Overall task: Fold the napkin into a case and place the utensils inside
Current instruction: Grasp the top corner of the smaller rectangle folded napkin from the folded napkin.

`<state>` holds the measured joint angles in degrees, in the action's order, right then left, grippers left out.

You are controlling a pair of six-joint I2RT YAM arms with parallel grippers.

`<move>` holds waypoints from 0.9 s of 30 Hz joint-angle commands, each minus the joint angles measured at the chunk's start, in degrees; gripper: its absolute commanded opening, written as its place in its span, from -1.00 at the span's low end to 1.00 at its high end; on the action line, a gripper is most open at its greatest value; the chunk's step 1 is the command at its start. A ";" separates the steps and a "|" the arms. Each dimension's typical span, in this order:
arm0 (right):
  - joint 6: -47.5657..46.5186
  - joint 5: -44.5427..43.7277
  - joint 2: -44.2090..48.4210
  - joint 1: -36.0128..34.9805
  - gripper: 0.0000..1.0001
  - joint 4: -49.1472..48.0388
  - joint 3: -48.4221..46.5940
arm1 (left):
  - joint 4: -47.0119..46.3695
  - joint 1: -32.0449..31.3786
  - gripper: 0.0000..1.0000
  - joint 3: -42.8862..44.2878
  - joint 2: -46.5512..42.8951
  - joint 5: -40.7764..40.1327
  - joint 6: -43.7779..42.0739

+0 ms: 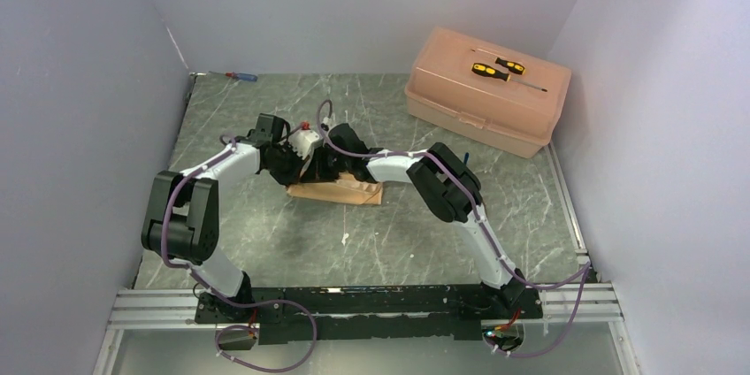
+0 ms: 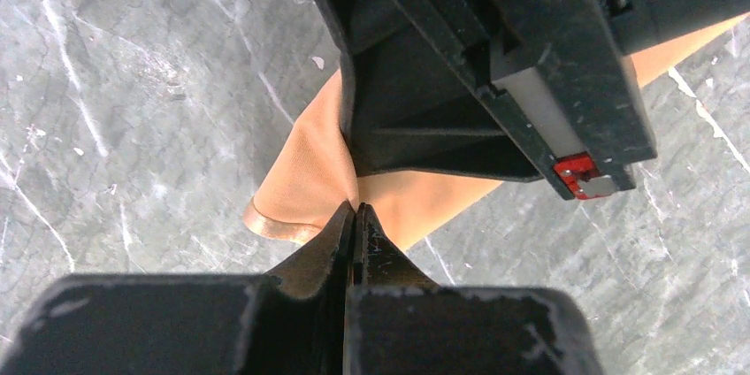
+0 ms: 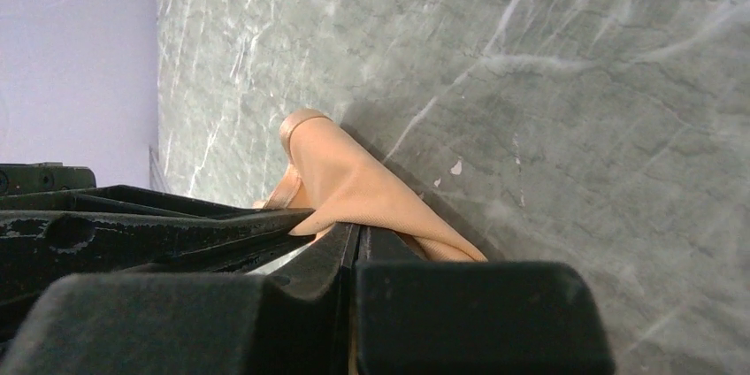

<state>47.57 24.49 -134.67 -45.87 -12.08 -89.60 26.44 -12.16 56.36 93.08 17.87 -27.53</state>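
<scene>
The napkin (image 1: 340,191) lies bunched on the counter (image 1: 265,242), well apart from the pink box (image 1: 486,96), to that box's left and nearer the arm bases. The left end effector (image 2: 355,211) has its jaws pressed together on a fold of the napkin. The right end effector (image 3: 358,235), just beside it on the box's side, is clamped tight on the napkin's raised edge.

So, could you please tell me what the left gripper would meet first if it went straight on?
The napkin: the fingers of the left gripper are shut on its edge. Just beyond the cloth stands the right gripper, seemingly very close, though depth is hard to judge.
</scene>
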 commanded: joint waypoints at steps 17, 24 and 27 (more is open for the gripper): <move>-0.18 -2.09 0.72 1.05 -1.00 -10.46 1.49 | 0.41 -1.17 -0.95 -5.21 0.29 0.13 -6.42; 2.45 13.01 5.61 4.23 -0.94 -21.81 4.33 | -1.44 -1.20 -0.95 -8.21 0.96 -2.64 -10.66; 3.29 18.49 6.93 5.32 -0.87 -23.40 5.25 | -2.42 -1.20 -0.95 -9.10 1.33 -4.09 -11.58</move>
<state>49.43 33.63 -133.49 -42.11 -26.04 -84.95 21.12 -13.10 50.81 92.44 17.45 -36.23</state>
